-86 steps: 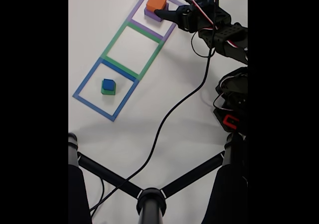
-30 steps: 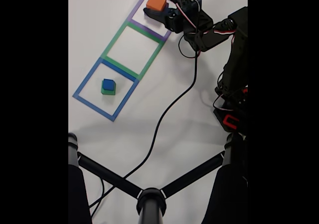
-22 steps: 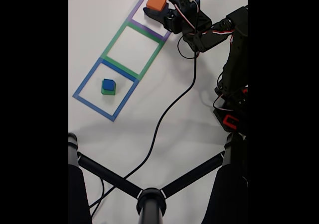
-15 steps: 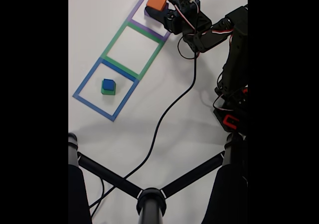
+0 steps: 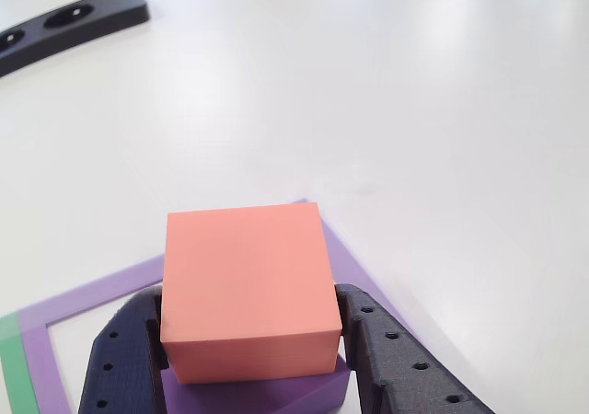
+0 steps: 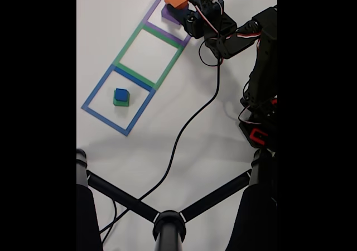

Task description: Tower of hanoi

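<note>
A: Status?
B: Gripper (image 5: 248, 359) clamped on salmon-orange block (image 5: 247, 285), lifted just above purple block (image 6: 169, 14) in purple tape square (image 6: 158, 18).
A: Next?
B: Prob carry to green tape square (image 6: 129, 43); blue cube (image 6: 121, 94) on green block (image 6: 121, 102) elsewhere.

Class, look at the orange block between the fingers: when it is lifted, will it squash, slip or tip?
The orange block looks matte and foam-like, so it probably gives slightly and is light for its size. Its flat sides sit between the fingers, so slipping seems unlikely. With its square, flat base, it should rest steadily on the purple block.
</note>
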`<state>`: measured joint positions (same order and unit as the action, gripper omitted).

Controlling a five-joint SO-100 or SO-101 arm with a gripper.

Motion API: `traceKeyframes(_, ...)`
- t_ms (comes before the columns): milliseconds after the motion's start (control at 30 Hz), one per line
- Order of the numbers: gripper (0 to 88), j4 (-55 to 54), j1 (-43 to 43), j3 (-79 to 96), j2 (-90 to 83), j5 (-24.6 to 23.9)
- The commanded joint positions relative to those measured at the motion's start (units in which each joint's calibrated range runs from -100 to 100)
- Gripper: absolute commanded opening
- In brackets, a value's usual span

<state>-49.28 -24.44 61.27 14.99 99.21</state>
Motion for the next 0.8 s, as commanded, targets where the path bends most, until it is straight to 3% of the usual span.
traceKeyframes(0, 14.8, 0.11, 0.15, -0.62, -4.01, 0.79)
traceKeyframes(233, 14.8, 7.47, 0.23, 0.38, -11.7, 0.79)
traceKeyframes(400, 14.9, 20.42, 0.23, -0.34, -22.44, 0.79)
traceKeyframes(567, 14.7, 44.7, -0.08, -7.52, -35.02, 0.79)
traceKeyframes(767, 14.7, 86.31, -0.15, -27.79, -45.75, 0.79)
